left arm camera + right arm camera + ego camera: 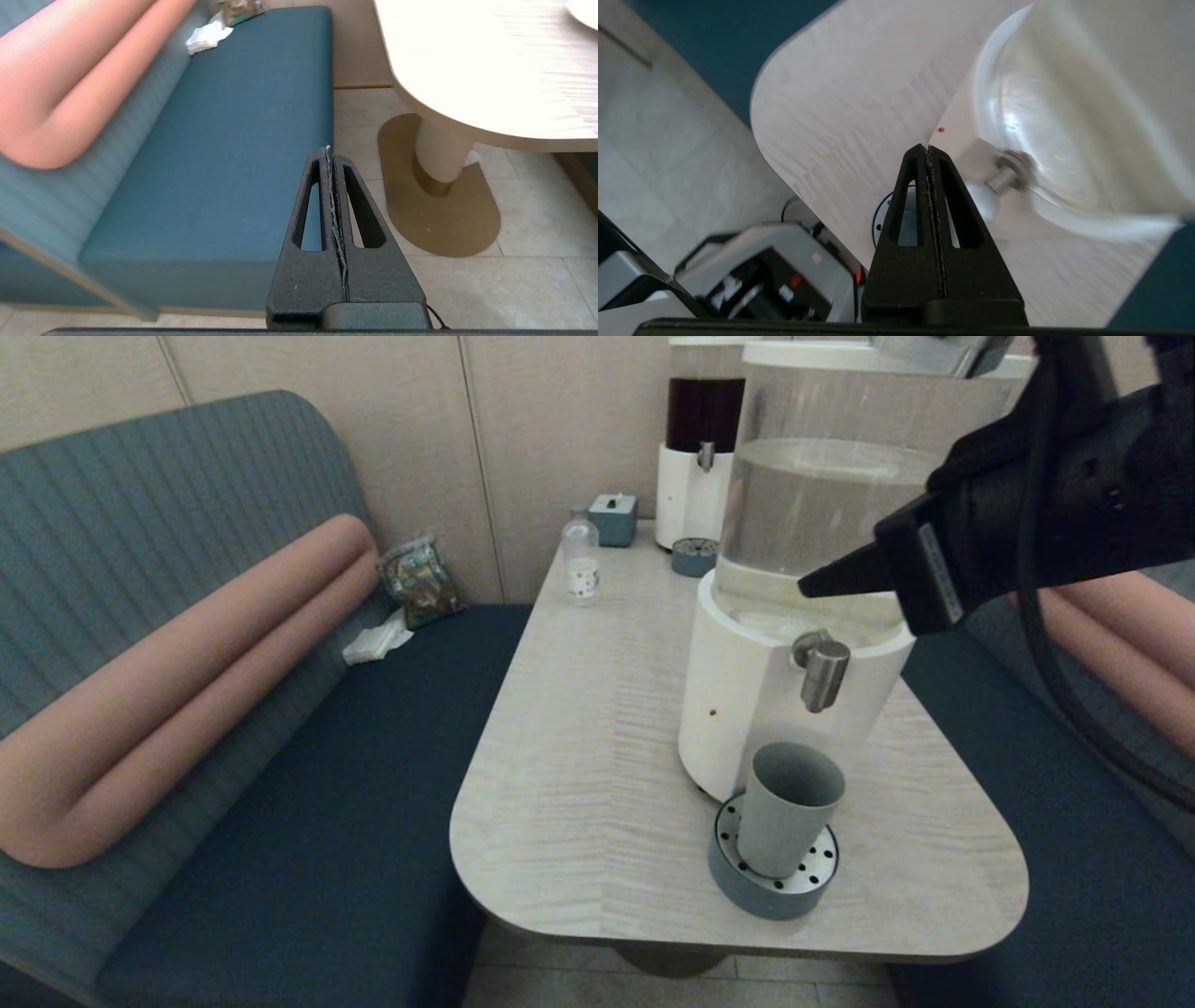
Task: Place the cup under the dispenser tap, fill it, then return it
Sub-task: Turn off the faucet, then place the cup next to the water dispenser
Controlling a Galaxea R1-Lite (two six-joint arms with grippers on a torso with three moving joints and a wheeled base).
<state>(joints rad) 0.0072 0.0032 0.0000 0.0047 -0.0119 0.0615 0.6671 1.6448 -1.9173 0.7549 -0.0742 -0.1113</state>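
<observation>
Right pincer (810, 586) above cup (787, 807)

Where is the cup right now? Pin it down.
In the head view the cup stands upright on the round perforated drip tray at the table's near right edge, just below the dispenser tap.

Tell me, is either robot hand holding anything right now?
No. The right gripper, jaws shut and empty, hangs above the steel tap; the grey-blue tumbler stands unheld below. The left gripper is shut too.
</observation>
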